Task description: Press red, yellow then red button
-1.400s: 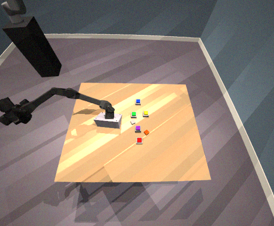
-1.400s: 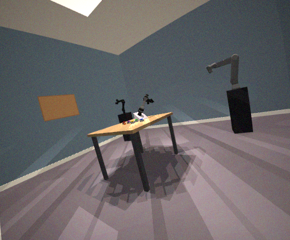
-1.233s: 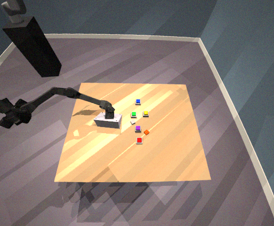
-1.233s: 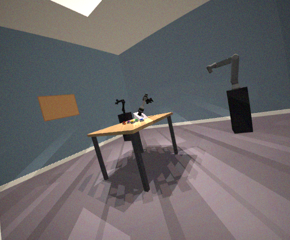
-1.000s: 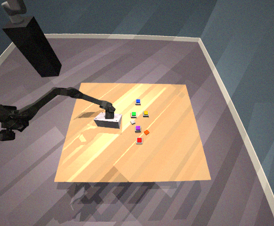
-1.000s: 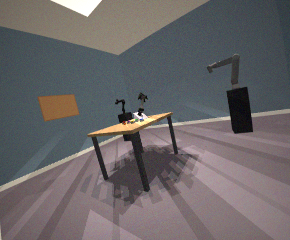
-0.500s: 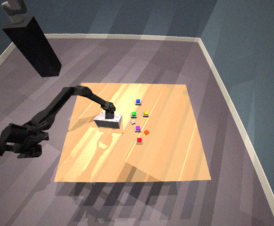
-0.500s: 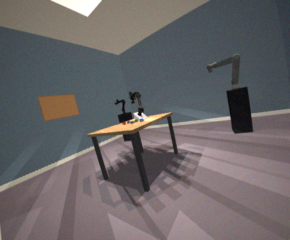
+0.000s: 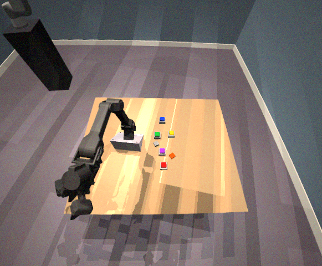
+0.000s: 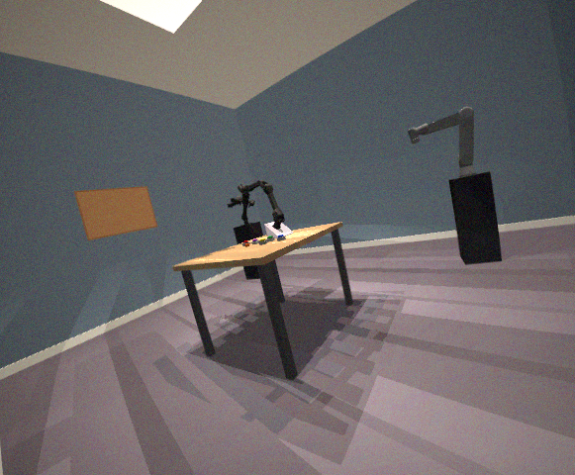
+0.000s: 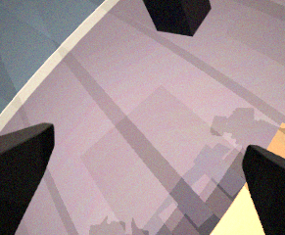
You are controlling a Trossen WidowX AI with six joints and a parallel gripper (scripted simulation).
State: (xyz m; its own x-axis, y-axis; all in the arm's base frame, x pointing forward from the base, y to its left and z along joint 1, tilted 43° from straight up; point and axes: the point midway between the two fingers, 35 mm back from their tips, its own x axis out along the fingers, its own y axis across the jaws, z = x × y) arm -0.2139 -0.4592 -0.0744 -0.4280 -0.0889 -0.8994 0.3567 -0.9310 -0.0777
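The red button [image 9: 163,165] sits on a small white base on the table, nearest the front of the button group in the top view. The yellow button [image 9: 171,133] sits farther back and to the right, beside the green one. Neither is touched and both look unpressed. My gripper [image 9: 72,204] [image 11: 152,145] is open and empty. It is raised high, over the table's front left corner in the top view, far from both buttons. The wrist view shows floor between the fingers and no button. In the exterior view the buttons are tiny.
Green [image 9: 157,133], blue [image 9: 162,118] and purple [image 9: 162,150] buttons stand near the two. A grey block [image 9: 156,143] lies between green and purple. An orange block [image 9: 172,155] lies between purple and red, to their right. The arm's white base box [image 9: 126,144] is left of them.
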